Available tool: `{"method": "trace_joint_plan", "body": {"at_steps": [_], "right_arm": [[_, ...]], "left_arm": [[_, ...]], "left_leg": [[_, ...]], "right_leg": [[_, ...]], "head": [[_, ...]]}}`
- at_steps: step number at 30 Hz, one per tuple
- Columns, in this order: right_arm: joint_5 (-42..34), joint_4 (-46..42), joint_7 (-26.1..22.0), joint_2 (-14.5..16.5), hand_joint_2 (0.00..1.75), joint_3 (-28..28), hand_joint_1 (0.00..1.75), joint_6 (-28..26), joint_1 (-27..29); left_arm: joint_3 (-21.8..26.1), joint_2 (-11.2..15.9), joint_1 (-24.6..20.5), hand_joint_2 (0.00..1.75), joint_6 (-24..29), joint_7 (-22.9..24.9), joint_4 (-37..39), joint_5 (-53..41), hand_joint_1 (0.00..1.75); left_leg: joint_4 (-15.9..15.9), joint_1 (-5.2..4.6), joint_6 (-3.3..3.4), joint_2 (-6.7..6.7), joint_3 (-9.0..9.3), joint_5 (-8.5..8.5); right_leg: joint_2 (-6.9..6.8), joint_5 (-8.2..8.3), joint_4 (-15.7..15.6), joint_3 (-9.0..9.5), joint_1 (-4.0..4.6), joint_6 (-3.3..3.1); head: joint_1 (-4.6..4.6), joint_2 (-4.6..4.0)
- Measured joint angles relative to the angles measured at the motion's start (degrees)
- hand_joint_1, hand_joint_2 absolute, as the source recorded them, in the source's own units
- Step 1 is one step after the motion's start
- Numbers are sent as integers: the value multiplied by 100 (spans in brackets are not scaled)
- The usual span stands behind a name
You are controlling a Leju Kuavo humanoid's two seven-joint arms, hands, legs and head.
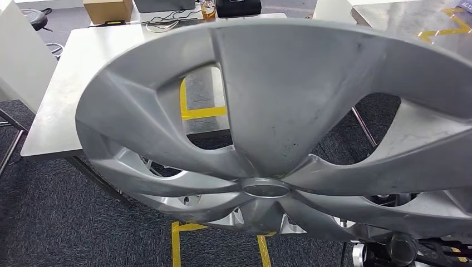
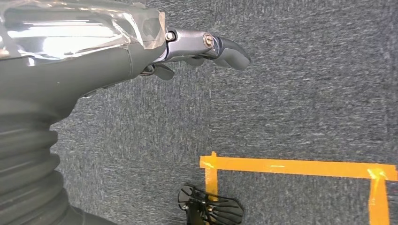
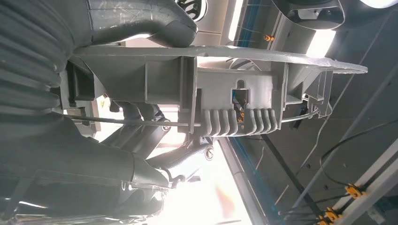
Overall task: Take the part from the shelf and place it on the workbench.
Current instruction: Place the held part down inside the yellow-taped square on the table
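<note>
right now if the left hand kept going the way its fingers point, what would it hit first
Probably nothing but the grey carpet: the left hand holds nothing, and its fingers point over bare floor. Depth is unclear.

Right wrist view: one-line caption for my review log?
Right hand holds the silver wheel cover by its rim, thumb above, fingers below.

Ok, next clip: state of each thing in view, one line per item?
Wheel cover: lifted off any surface, tilted, held by its rim.
Right hand: grips the wheel cover's edge, thumb on one face, fingers on the other.
Left hand: holds nothing, hangs over the carpet.
Workbench: part not yet on it.
</note>
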Motion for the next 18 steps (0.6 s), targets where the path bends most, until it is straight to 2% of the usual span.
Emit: {"method": "trace_joint_plan", "body": {"at_steps": [1,2,3,4,5,6,7,8,10,12,14,16,17,18], "right_arm": [[1,2,3,0,175,1,171,1,2],[2,4,7,0,175,3,171,1,3],[3,6,9,-1,175,3,171,0,3],[3,8,10,-2,175,3,171,0,3],[3,9,10,-4,175,4,171,-1,1],[4,9,11,-6,175,5,171,-1,-2],[5,9,12,-6,175,7,171,-1,-4],[7,10,12,-5,175,9,171,2,-6],[13,9,15,-3,175,9,171,8,-8],[27,9,21,-2,175,8,171,11,-12],[37,9,23,4,175,8,171,8,-23],[46,9,26,10,175,9,171,0,-38],[51,9,30,12,175,9,171,-3,-43],[57,9,33,13,175,9,171,-5,-44]], "left_arm": [[0,1,-3,175,-1,0,5,-1,0],[0,1,-2,175,-1,0,10,-1,0],[1,1,-1,175,-2,0,16,-1,0],[3,-2,-1,175,-2,0,22,-1,0],[6,-5,-1,175,-2,0,27,-1,0],[11,-7,-2,175,-2,0,32,-1,0],[16,-8,-4,175,0,-1,34,-2,0],[19,-6,-6,175,5,-3,37,-2,0],[22,-2,-13,175,15,-9,40,-3,0],[22,-1,-20,175,20,-13,44,-3,0],[23,5,-32,175,21,-15,48,-3,0],[26,10,-39,175,21,-15,55,-3,0],[27,10,-39,175,20,-15,62,-3,0],[28,9,-39,175,19,-15,69,-3,0]], "left_leg": [[2,-4,3,-4,11,-16],[4,-5,1,-9,28,-34],[7,-6,-7,-16,59,-59],[10,-5,-19,-24,101,-89],[15,-6,-38,-32,145,-128],[31,-20,-65,-38,179,-175],[46,-34,-94,-43,200,-220],[57,-47,-123,-45,208,-258],[61,-44,-178,-39,222,-309],[171,-16,-241,-28,191,-395],[702,12,-303,-21,-79,-640],[1487,37,-346,-17,-554,-897],[1727,46,-356,-17,-739,-909],[1763,52,-357,-17,-827,-810]], "right_leg": [[0,-43,238,-168,-3,11],[0,-14,316,-255,-4,38],[-1,97,213,-254,-7,80],[-2,277,-74,-157,-10,128],[-9,502,-508,20,-13,172],[-15,687,-921,207,-10,179],[-19,803,-1218,347,-7,149],[-21,849,-1377,426,2,100],[-8,823,-1404,453,17,-13],[1,798,-1416,490,0,-87],[3,765,-1425,541,-22,-153],[2,717,-1424,582,-15,-191],[7,692,-1423,609,-12,-196],[14,661,-1423,646,-10,-192]], "head": [[-1,0],[-1,0],[-1,0],[1,0],[2,0],[3,0],[2,0],[-2,0],[-4,0],[-8,0],[-21,0],[-26,0],[-27,0],[-27,0]]}}
